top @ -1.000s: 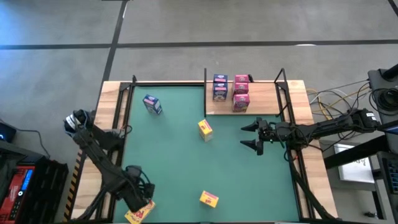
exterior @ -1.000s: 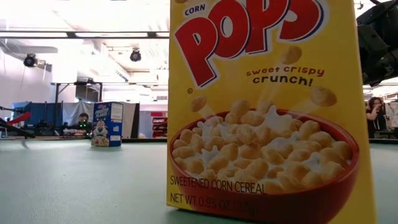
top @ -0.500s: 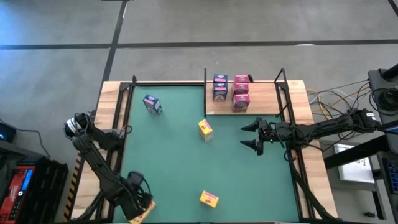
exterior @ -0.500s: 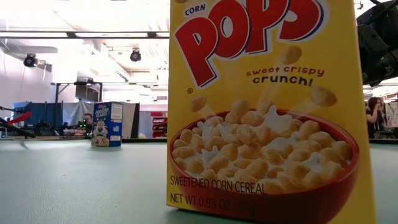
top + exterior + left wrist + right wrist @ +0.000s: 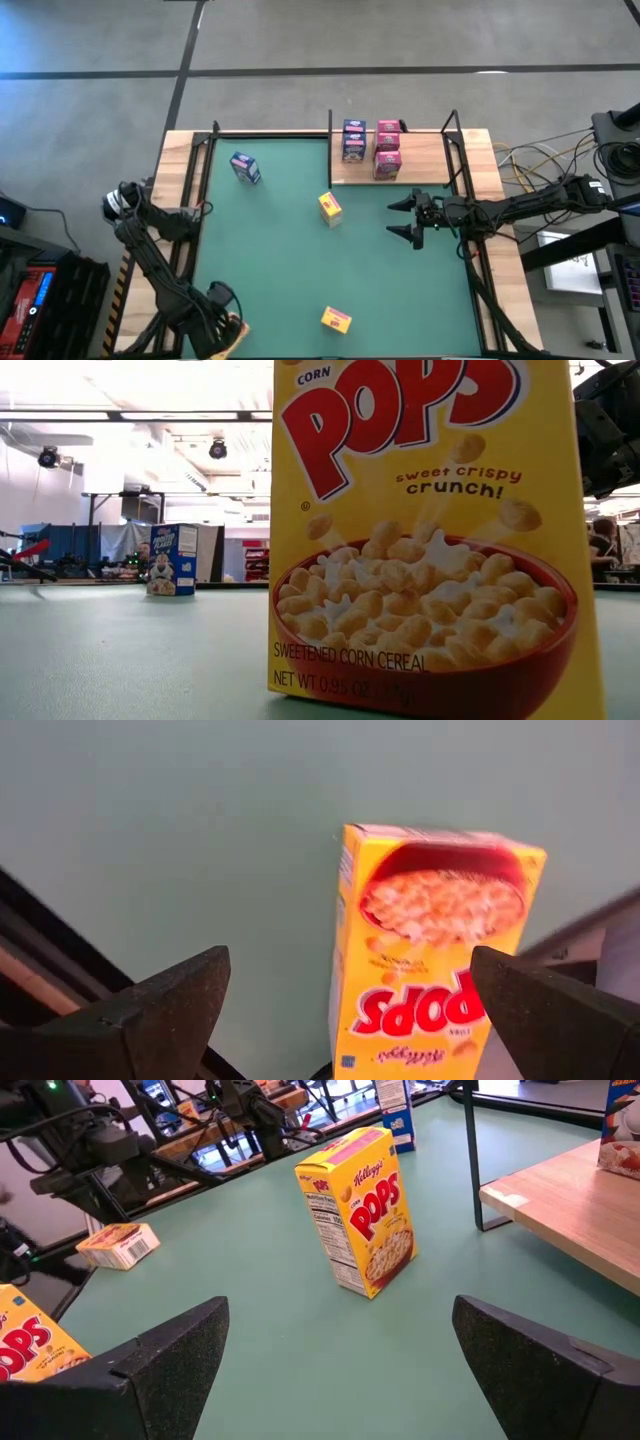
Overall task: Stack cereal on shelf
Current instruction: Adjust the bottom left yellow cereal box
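Note:
Blue and pink cereal boxes (image 5: 370,148) stand on the wooden shelf (image 5: 425,160) at the far right. A blue box (image 5: 244,168) stands far left on the mat, and a yellow box (image 5: 329,208) stands upright mid-table. Another yellow box (image 5: 336,320) is at the near edge. A third yellow box (image 5: 435,960) lies flat, front up, at the near left corner. My left gripper (image 5: 348,970) hangs open above it, pointing down, one finger on either side and clear of it. My right gripper (image 5: 410,218) waits open before the shelf.
Black metal posts (image 5: 452,122) edge the shelf, and black rails (image 5: 195,190) run along the mat's left side. Green mat (image 5: 280,260) lies bare between the scattered boxes. In the low view the near yellow box (image 5: 430,530) fills the picture.
My left gripper has gone toward the table's near edge and sunk a little, and its wrist has rolled. It now covers most of the flat yellow box at the near left corner. The boxes have kept their places.

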You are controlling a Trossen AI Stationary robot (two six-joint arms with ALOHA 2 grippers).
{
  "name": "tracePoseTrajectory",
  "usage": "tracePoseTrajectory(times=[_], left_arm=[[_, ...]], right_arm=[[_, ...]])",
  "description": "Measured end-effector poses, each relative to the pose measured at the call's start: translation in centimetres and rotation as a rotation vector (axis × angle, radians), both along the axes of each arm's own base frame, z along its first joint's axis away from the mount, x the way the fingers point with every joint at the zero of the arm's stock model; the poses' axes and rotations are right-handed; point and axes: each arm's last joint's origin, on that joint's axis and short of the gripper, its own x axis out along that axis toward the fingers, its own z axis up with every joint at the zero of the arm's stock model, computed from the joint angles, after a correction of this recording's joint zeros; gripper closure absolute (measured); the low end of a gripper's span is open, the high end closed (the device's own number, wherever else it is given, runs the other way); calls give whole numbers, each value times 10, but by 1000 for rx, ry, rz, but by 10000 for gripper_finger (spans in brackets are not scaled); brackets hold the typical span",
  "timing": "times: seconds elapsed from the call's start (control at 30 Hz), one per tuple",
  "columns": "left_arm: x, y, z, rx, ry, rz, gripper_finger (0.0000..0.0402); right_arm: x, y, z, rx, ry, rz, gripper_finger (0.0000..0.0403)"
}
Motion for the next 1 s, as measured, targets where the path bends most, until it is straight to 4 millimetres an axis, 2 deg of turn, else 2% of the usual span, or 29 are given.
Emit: tracePoseTrajectory(times=[0.37, 0.67, 1.0], left_arm=[[-13, -18, 1, -79, -49, -56, 6], [-18, -35, -8, -122, -81, -82, 2], [-20, -45, -18, -138, -84, -83, 2]], right_arm=[[0, 0, 0, 0, 0, 0, 30], [0, 0, 0, 0, 0, 0, 30], [0, 0, 0, 0, 0, 0, 30]])
